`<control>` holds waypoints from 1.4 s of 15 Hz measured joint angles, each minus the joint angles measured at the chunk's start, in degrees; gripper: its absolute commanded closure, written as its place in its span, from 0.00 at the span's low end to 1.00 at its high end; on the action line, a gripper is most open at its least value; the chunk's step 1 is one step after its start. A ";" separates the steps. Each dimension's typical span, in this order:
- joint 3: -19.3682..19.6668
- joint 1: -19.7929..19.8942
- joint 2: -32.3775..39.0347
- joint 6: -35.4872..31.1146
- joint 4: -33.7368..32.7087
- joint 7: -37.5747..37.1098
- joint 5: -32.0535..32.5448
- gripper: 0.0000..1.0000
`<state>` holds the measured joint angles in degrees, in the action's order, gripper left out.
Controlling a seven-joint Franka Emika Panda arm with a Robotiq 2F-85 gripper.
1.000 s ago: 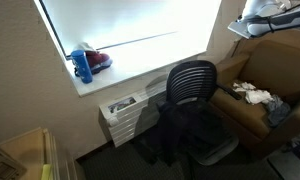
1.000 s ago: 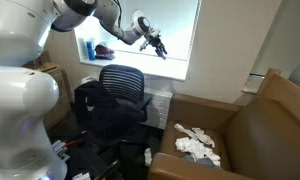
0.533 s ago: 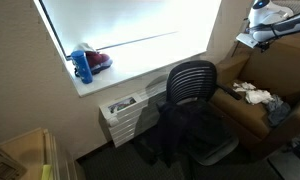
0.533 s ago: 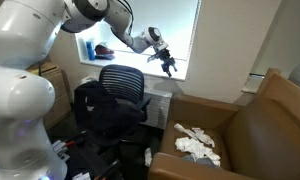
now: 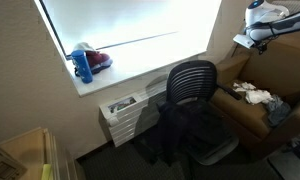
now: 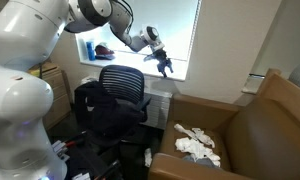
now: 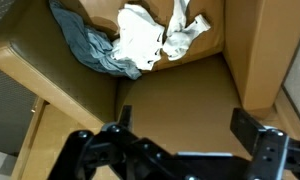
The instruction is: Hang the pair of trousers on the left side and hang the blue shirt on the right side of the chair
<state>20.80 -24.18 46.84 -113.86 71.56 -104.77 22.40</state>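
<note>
A black mesh office chair (image 5: pixel 192 82) stands below the window and shows in both exterior views (image 6: pixel 122 82). A dark garment, seemingly the trousers (image 5: pixel 182 130), hangs over its seat and one side (image 6: pixel 92 112). A blue-grey shirt (image 7: pixel 90 50) lies crumpled on the brown armchair seat (image 7: pixel 180 95) beside a white cloth (image 7: pixel 150 35); the shirt also shows in an exterior view (image 5: pixel 278 108). My gripper (image 7: pixel 185 125) is open and empty, in the air above the armchair (image 6: pixel 166 66), well clear of the shirt.
A blue bottle (image 5: pixel 82 66) and a red item (image 5: pixel 100 60) sit on the window sill. A white unit (image 5: pixel 125 110) stands under the sill. The armchair's arms (image 6: pixel 205 105) and back (image 6: pixel 275 120) wall in the seat. A wooden box (image 5: pixel 30 150) stands in one corner.
The arm has shifted slightly sideways above the armchair and lowered a little. The gripper stays open. The garments have not moved.
</note>
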 measured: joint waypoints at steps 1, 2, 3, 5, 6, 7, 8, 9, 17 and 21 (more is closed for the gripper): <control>-0.51 1.36 0.44 1.35 0.25 -1.29 -0.11 0.00; -0.82 3.05 0.90 2.29 0.74 -2.43 -0.16 0.00; -1.00 5.12 1.46 2.79 1.32 -3.24 -0.22 0.00; -1.12 9.56 2.55 3.56 2.76 -4.52 -0.34 0.00; -1.10 11.86 3.16 3.91 3.50 -4.97 -0.47 0.00; -1.12 14.02 3.80 4.33 4.31 -5.34 -0.70 0.00; -1.14 15.94 4.55 5.04 4.70 -5.70 -1.21 0.00; -1.31 17.60 5.37 6.38 4.81 -5.88 -2.17 0.00; -2.46 18.79 6.16 8.38 4.53 -6.78 -3.29 0.00; -2.81 19.46 7.03 10.73 4.24 -6.23 -3.45 0.00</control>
<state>18.00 -4.72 53.88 -103.12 75.80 -111.01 18.95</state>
